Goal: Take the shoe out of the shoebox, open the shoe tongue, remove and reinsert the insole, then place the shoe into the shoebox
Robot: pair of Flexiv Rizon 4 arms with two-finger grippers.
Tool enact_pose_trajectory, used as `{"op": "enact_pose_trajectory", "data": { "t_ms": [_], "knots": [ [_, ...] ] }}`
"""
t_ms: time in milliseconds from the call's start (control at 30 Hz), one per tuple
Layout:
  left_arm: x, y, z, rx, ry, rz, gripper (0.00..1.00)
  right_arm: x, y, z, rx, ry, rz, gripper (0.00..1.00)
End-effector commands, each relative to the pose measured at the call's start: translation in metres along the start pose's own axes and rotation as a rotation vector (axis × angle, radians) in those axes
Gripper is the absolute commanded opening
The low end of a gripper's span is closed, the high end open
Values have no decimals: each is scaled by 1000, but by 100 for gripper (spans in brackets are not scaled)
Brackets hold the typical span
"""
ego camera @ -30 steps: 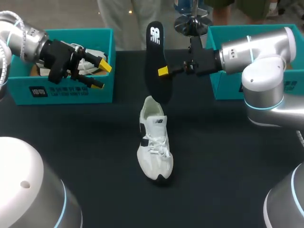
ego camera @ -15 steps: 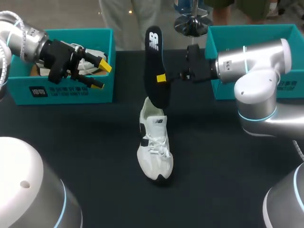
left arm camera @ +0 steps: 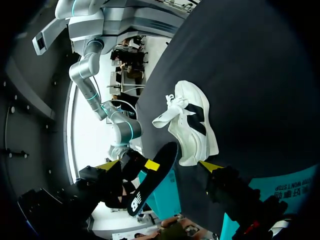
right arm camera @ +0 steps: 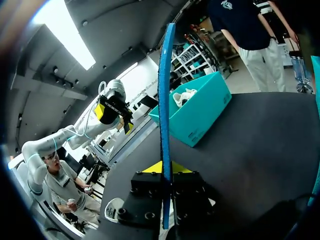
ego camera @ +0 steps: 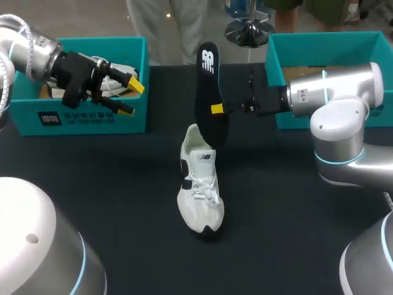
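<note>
A white shoe (ego camera: pixel 199 184) lies on the black table, toe toward the near edge; the left wrist view shows it too (left arm camera: pixel 192 122). My right gripper (ego camera: pixel 217 109) is shut on a black insole (ego camera: pixel 210 92), which stands upright with its lower end just above the shoe's heel opening. In the right wrist view the insole (right arm camera: pixel 165 110) appears edge-on, blue, clamped between the fingers. My left gripper (ego camera: pixel 129 95) is open and holds nothing, at the front right corner of the left teal shoebox (ego camera: pixel 92 117).
A second white shoe (ego camera: pixel 120 74) lies in the left shoebox. Another teal box (ego camera: pixel 325 46) stands at the back right, behind my right arm. A person stands beyond the table's far edge.
My right gripper swung the insole slightly left, then right and lower, closer to the shoe's heel. The left arm and the shoe have not moved.
</note>
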State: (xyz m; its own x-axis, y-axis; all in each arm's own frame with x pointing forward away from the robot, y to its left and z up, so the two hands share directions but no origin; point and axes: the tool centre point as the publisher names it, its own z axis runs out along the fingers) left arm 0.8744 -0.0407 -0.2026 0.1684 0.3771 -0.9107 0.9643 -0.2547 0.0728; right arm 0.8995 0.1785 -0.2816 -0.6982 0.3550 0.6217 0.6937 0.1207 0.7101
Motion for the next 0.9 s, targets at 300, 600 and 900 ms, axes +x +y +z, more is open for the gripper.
{"op": "enact_pose_trajectory", "data": {
  "t_ms": [300,600,900],
  "knots": [
    [0,0,0,1,2,1,100,-3,-15,14,20,4,28,0],
    [0,0,0,1,2,1,100,-3,-14,13,20,-3,28,0],
    [0,0,0,1,2,1,100,-1,3,8,16,-10,-8,0]
  ]
}}
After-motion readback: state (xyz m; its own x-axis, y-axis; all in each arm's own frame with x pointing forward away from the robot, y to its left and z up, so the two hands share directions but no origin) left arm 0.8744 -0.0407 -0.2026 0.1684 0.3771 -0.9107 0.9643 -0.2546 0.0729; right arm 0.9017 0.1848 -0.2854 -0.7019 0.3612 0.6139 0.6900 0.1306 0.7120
